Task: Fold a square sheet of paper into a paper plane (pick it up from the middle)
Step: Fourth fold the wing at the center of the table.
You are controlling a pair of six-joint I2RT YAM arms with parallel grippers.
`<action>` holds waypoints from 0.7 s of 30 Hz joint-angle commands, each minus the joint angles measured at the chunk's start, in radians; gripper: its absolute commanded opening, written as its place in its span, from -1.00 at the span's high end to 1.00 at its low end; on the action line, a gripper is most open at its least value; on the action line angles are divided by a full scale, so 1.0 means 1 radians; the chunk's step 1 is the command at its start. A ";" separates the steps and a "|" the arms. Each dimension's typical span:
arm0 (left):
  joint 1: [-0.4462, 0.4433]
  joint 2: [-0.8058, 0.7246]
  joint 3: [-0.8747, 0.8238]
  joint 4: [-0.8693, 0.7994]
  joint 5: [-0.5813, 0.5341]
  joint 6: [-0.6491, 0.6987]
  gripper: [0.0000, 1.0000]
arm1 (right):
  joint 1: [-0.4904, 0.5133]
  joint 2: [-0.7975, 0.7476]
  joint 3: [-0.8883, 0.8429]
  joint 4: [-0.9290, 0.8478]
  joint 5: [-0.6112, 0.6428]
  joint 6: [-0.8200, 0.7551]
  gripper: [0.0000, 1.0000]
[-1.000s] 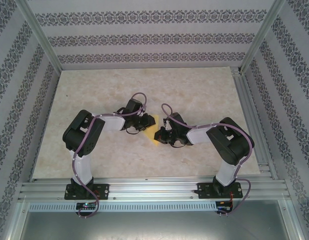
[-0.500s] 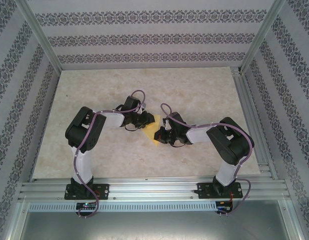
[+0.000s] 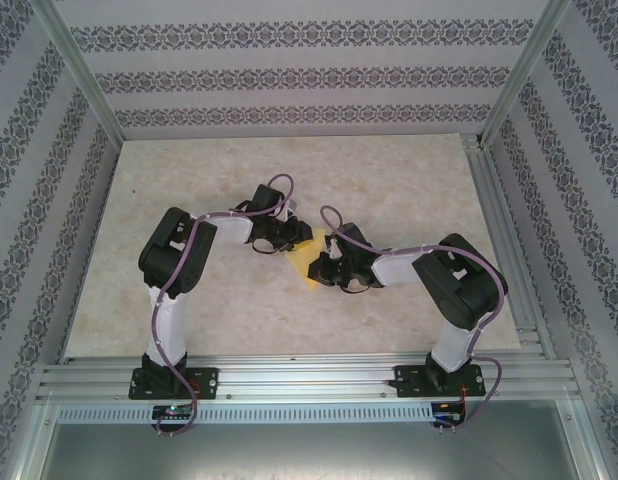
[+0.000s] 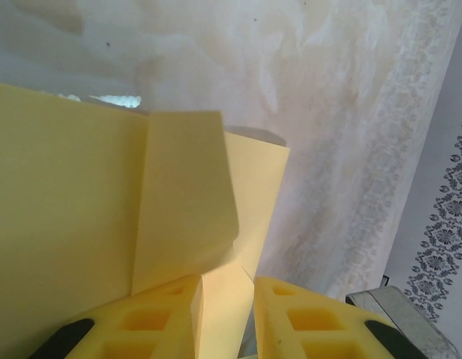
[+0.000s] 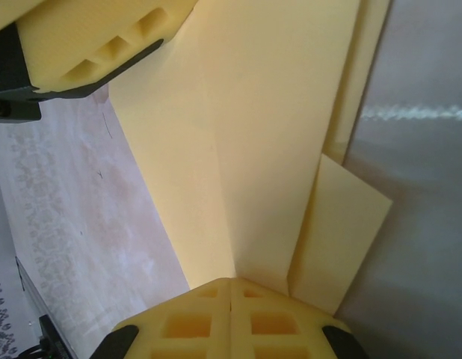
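MID-FOLD: Over the middle of the marbled table point(image 3: 409, 180), about halfway between its left and right edges, two arms meet at the partly folded square sheet of paper point(image 3: 305, 262). The right gripper point(image 5: 229, 314) has its fingers pressed together on a creased point. The left gripper point(image 4: 225, 318) has its fingers slightly parted, with nothing caught between them. If the right arm pulls or twists unevenly, the thin paper could tear along a crease. The parted left fingers might also let the flap slip and spring open.
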 commanded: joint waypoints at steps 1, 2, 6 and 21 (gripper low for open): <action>0.048 0.044 0.031 0.020 -0.093 0.047 0.44 | -0.001 0.060 -0.034 -0.203 0.076 -0.033 1.00; 0.051 0.043 0.036 0.020 -0.090 0.044 0.43 | 0.001 0.061 -0.032 -0.208 0.079 -0.033 1.00; 0.051 0.048 0.065 0.014 -0.086 0.043 0.40 | 0.000 0.066 -0.025 -0.222 0.081 -0.040 1.00; 0.065 0.134 0.189 -0.067 -0.115 0.066 0.37 | 0.001 0.060 -0.011 -0.257 0.077 -0.060 1.00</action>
